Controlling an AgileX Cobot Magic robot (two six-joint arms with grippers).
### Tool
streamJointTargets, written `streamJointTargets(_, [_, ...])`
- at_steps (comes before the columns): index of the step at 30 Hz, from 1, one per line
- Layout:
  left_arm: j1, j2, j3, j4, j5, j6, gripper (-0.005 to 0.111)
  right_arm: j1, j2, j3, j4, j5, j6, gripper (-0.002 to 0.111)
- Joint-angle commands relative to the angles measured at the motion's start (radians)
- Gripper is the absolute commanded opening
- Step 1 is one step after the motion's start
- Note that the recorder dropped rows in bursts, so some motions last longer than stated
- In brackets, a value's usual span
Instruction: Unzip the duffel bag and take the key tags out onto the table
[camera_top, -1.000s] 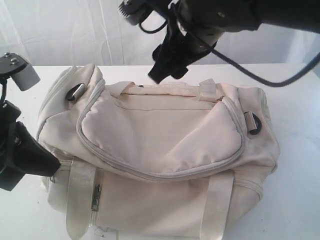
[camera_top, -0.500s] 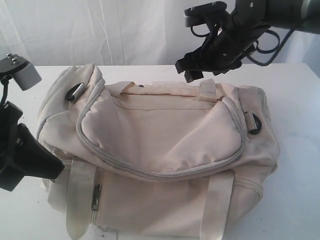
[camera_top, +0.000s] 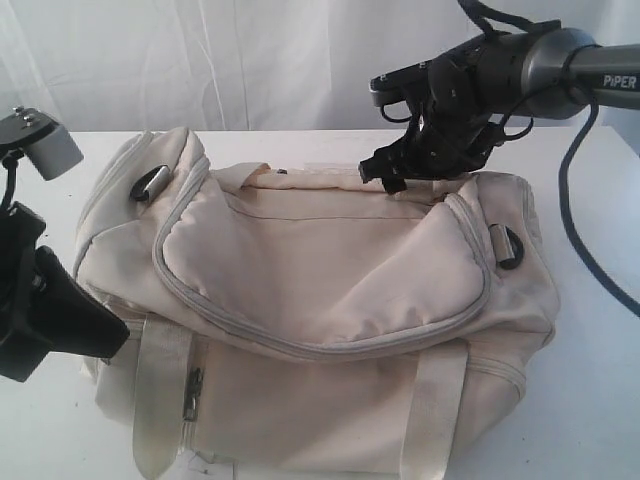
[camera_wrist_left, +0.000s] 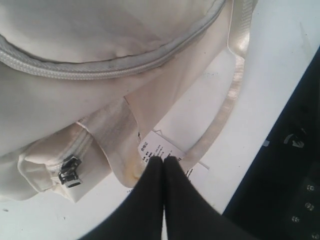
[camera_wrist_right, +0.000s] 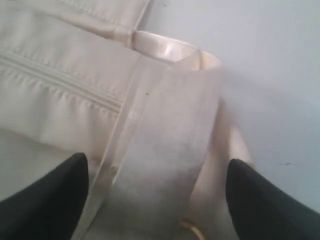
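lowered since a second ago, right pincer (camera_top: 392, 176) stands released astride the far webbing handle (camera_wrist_right: 165, 140); left pincer (camera_wrist_left: 164, 162) clenched, empty. duffel bag (camera_top: 320, 270) lies zipped on surface (camera_top: 590, 330): soft, limp cloth, likely needing pinning while its zipper (camera_top: 300, 346) is drawn.

duffel bag (camera_top: 320, 260): cream cloth, matt, softly creased
webbing handle (camera_wrist_right: 165, 165): woven strap, faint sheen
zipper pull (camera_wrist_left: 69, 176): shiny metal
hang tag (camera_wrist_left: 156, 148): white printed paper
table (camera_top: 600, 380): smooth, white, matt
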Motion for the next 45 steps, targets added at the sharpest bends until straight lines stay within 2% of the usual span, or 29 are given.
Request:
streamJointTargets(1, [-0.007,-0.004,-0.008,-0.021,0.012,0.006,0.0,-0.007,-0.006,-0.008,-0.063,-0.01,0.072,0.07])
streamJointTargets(4, [-0.007,-0.004,-0.008,-0.021,0.012,0.006,0.0,-0.007,0.006,-0.008,-0.04,-0.024,0.072,0.061])
streamJointTargets(5, [-0.007,-0.004,-0.008,-0.021,0.012,0.006,0.0,-0.007,0.015,-0.008,-0.029,-0.026,0.072,0.055])
streamJointTargets(8, [-0.007,-0.004,-0.008,-0.021,0.012,0.018,0.0,-0.007,0.025,-0.008,-0.025,-0.027,0.072,0.03])
streamJointTargets(10, [-0.007,-0.004,-0.008,-0.021,0.012,0.021,0.0,-0.007,0.007,-0.014,-0.017,-0.061,0.072,0.007])
streamJointTargets(11, [-0.007,-0.004,-0.008,-0.021,0.009,0.02,0.0,-0.007,-0.006,-0.02,-0.012,-0.08,0.076,0.0])
streamJointTargets(16, [-0.007,-0.004,-0.008,-0.021,0.007,0.021,0.0,-0.007,-0.113,-0.059,0.007,-0.158,0.066,0.0])
streamJointTargets(26, [-0.007,-0.004,-0.008,-0.01,-0.017,0.023,0.0,-0.007,-0.268,-0.063,0.005,-0.098,0.001,0.0])
streamJointTargets(31, [-0.004,-0.006,-0.029,0.073,-0.142,-0.033,0.0,-0.007,-0.284,-0.063,0.015,-0.012,-0.016,0.0])
streamJointTargets(35, [-0.004,-0.006,-0.1,0.212,-0.367,-0.23,0.0,-0.007,-0.284,-0.063,0.031,0.018,-0.039,0.0])
streamJointTargets(38, [-0.004,0.009,-0.182,0.25,-0.468,-0.253,0.0,-0.007,-0.284,-0.063,0.054,0.027,-0.094,0.0])
streamJointTargets(45, [-0.004,0.23,-0.42,0.257,-0.475,-0.29,0.0,-0.007,-0.287,-0.063,0.068,0.034,-0.118,0.0])
